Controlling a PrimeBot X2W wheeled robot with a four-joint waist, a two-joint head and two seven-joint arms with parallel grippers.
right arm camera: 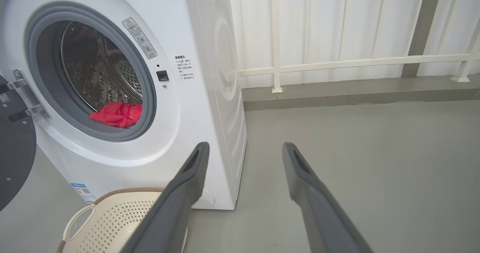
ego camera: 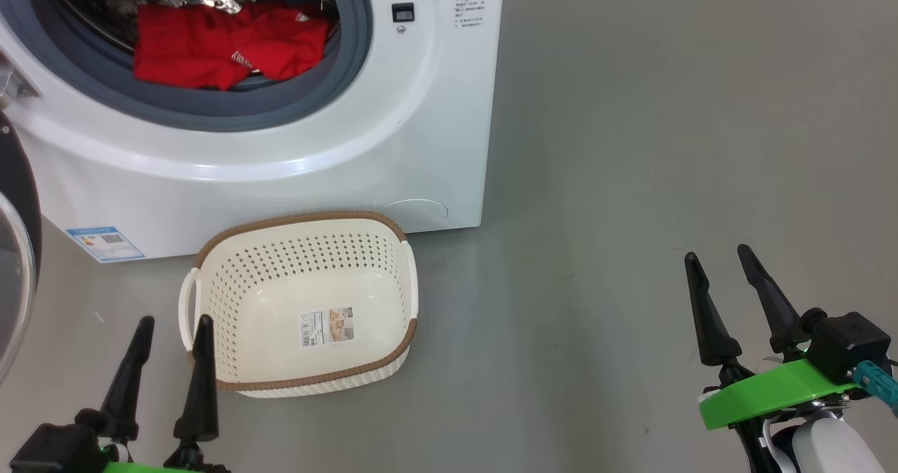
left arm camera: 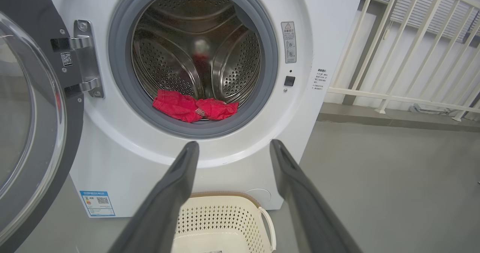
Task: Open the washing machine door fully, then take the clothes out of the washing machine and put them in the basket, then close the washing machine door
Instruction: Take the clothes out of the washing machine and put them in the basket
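Floor: smooth grey floor [ego camera: 631, 178] all around, with a white railing [right arm camera: 337, 63] along its far edge, past the washer's side.
Left claw: the left claw [ego camera: 175, 318] is spread wide and holds nothing. It is held well above the floor, and its tips are close to the near left corner of the basket.
Right claw: the right claw [ego camera: 717, 252] is spread wide too and is empty. It is over bare floor, well apart from the basket and off to the right of it.
Basket: the basket [ego camera: 302, 218] is cream with little holes and a brown rim. It stands on the floor just in front of the washer's bottom edge, toward the washer's right corner.
Label: a paper label [ego camera: 327, 327] lies flat on the bottom of the basket.
Washing machine: the washing machine [ego camera: 435, 108] is a big white box on the floor, with a grey rubber ring [ego camera: 354, 73] round its hole.
Door: the washing machine door [left arm camera: 30, 106] is swung open to the left on its shiny hinge [left arm camera: 84, 57], with a black ring round clear glass.
Clothes: the clothes [ego camera: 210, 45] are one bright red bundle inside the drum, lying at the bottom and touching the grey ring at the front.
Sticker: a small blue sticker [ego camera: 105, 243] sits at the washer's lower left corner, left of the basket.
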